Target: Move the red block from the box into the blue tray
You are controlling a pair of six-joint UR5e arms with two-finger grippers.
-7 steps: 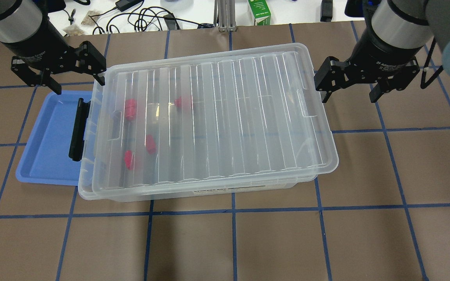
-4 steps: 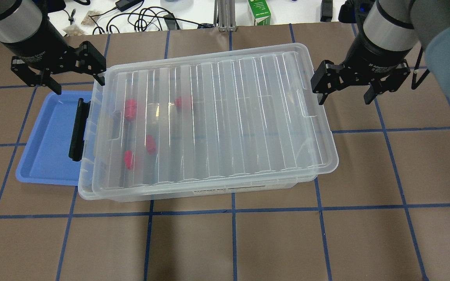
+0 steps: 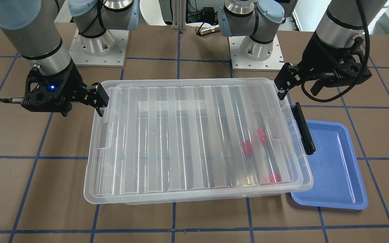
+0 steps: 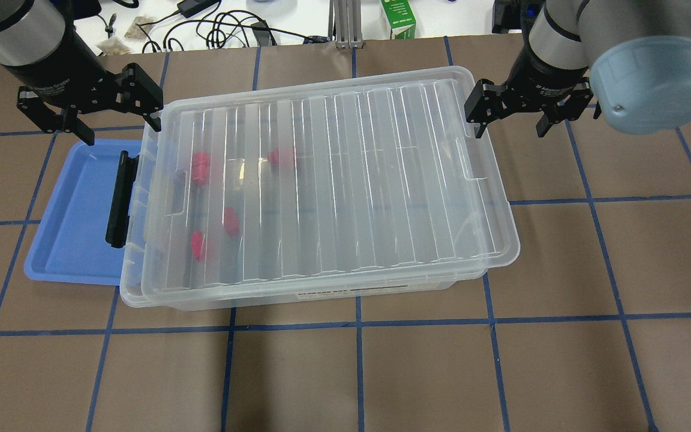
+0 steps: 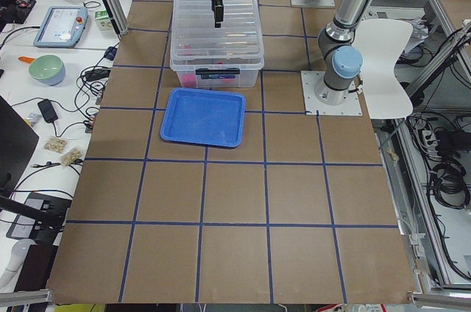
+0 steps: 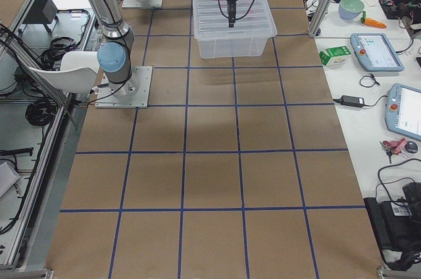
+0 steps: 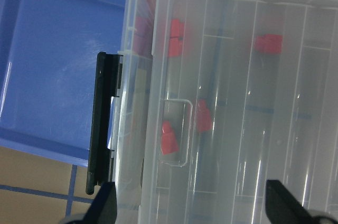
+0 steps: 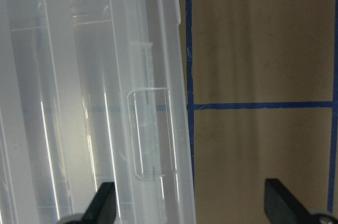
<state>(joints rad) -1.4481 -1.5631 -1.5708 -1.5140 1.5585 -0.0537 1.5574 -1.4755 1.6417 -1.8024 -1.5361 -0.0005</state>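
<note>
The box [image 4: 321, 297] is a clear bin at the table's middle, with its ribbed clear lid [image 4: 351, 180] lying on top, slightly shifted. Several red blocks show through the lid at the box's left end, all of them [image 4: 200, 168] also in the left wrist view [image 7: 177, 36]. The blue tray [image 4: 69, 216] lies beside that end, by the black latch [image 4: 119, 201], its edge tucked under the box. My left gripper [image 4: 120, 129] is open above the box's far left corner and the tray. My right gripper [image 4: 510, 129] is open, straddling the lid's right edge [image 8: 153, 129].
A green carton [image 4: 397, 18] and cables [image 4: 219, 30] lie beyond the table's far edge. The two robot bases [image 3: 100, 44] stand behind the box. Brown table surface with blue tape lines surrounds the box.
My right gripper has moved left and toward the far edge, closing in on the box's right end. The left gripper, box, lid and blocks have not moved.
</note>
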